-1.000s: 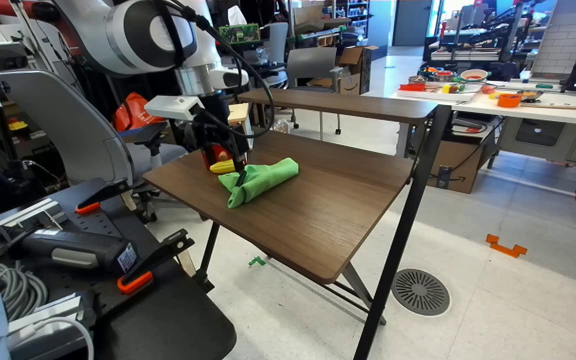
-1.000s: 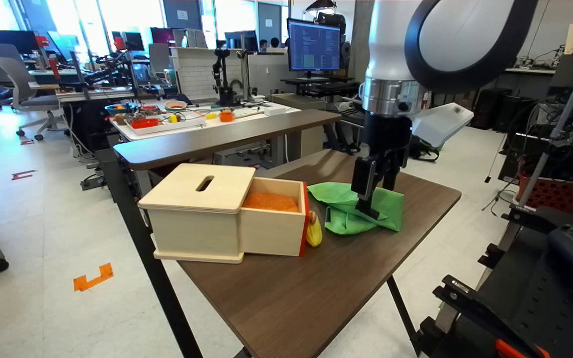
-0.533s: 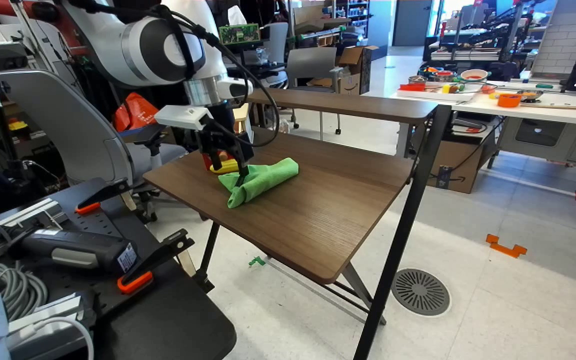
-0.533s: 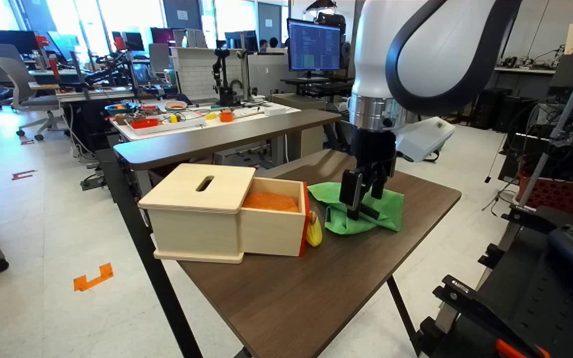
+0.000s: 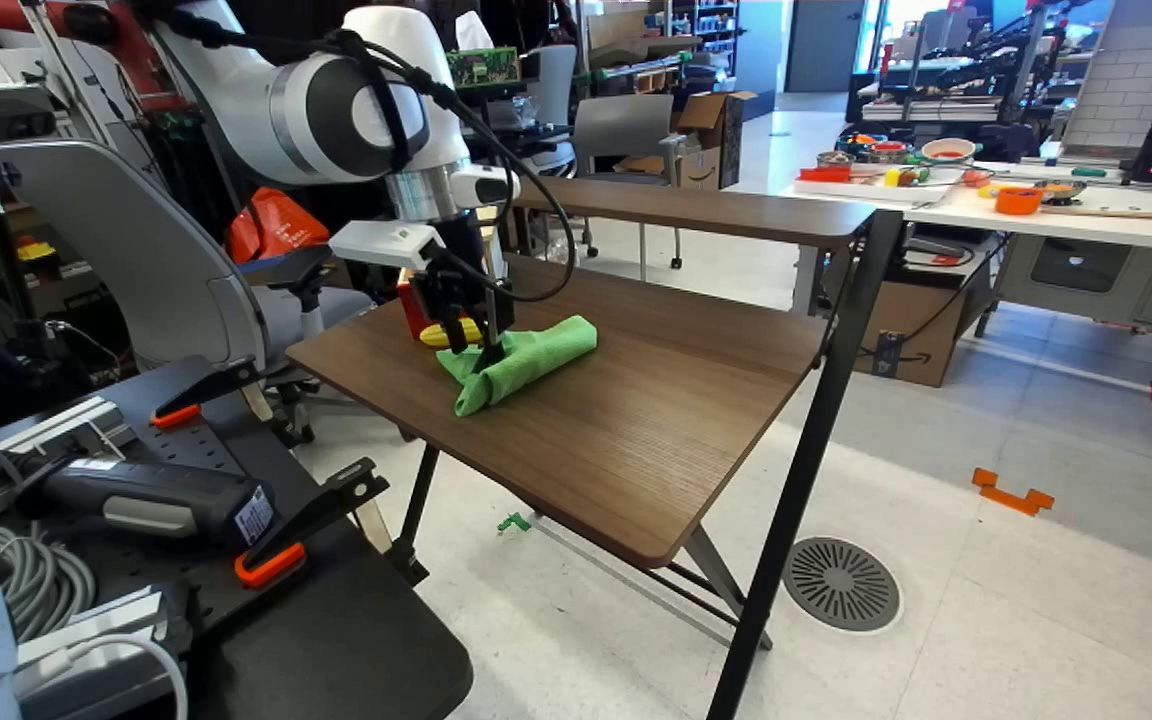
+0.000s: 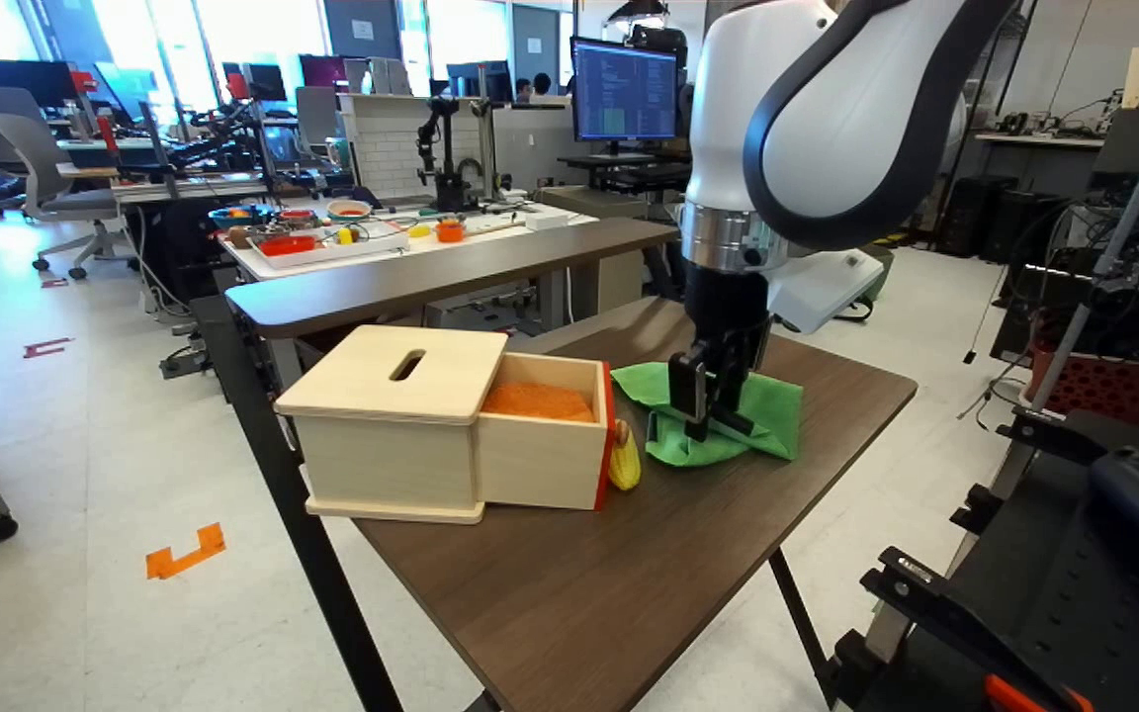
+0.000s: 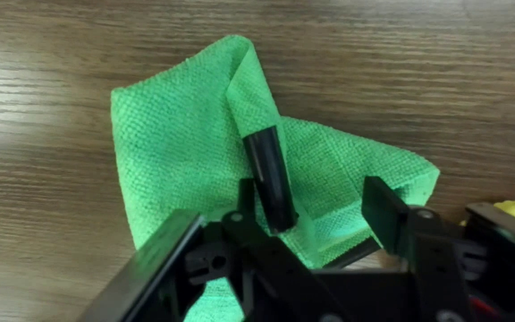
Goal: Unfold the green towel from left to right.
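The green towel (image 5: 546,360) lies partly folded and bunched on the brown table (image 5: 636,430). It also shows in an exterior view (image 6: 775,415) and in the wrist view (image 7: 172,143). A short black strip or tube (image 7: 270,179) lies on a raised fold of the towel; it also shows in an exterior view (image 6: 731,421). My gripper (image 7: 313,201) is open just over the towel, in both exterior views (image 5: 476,348) (image 6: 716,420). In the wrist view the strip's near end is between my fingers, close to the left one. Whether the fingertips touch the towel is unclear.
A wooden box (image 6: 387,455) with its red-fronted drawer (image 6: 540,475) pulled out stands beside the towel. A yellow toy corn (image 6: 624,463) lies between drawer and towel. A raised shelf (image 6: 451,272) runs along one table side. A black cart (image 5: 336,620) stands close to the table.
My gripper has moved across the towel, rightward in one exterior view and leftward and a little lower in the other, over the black strip. Towel, strip, box and corn look unmoved.
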Available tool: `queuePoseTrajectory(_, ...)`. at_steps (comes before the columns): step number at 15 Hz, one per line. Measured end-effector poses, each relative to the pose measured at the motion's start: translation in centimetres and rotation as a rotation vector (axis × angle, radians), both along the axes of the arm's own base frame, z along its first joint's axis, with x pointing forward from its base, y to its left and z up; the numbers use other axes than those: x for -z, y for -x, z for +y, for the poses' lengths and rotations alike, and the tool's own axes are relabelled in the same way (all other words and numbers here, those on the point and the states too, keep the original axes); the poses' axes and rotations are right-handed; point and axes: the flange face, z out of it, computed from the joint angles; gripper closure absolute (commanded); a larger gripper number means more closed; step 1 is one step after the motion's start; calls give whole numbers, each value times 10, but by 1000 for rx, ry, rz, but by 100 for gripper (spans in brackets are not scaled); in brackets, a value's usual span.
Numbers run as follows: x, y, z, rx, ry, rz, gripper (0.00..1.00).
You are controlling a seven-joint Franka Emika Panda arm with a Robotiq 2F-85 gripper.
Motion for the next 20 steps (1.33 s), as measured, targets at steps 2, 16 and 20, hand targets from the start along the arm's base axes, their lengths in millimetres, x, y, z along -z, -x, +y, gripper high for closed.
queuePoseTrajectory(2, 1, -2, 0, -2, 0, -1, 82)
queuePoseTrajectory(16, -59, -15, -31, 19, 24, -90, 99)
queuePoseTrajectory(20, -74, -12, -76, 60, 43, -102, 99)
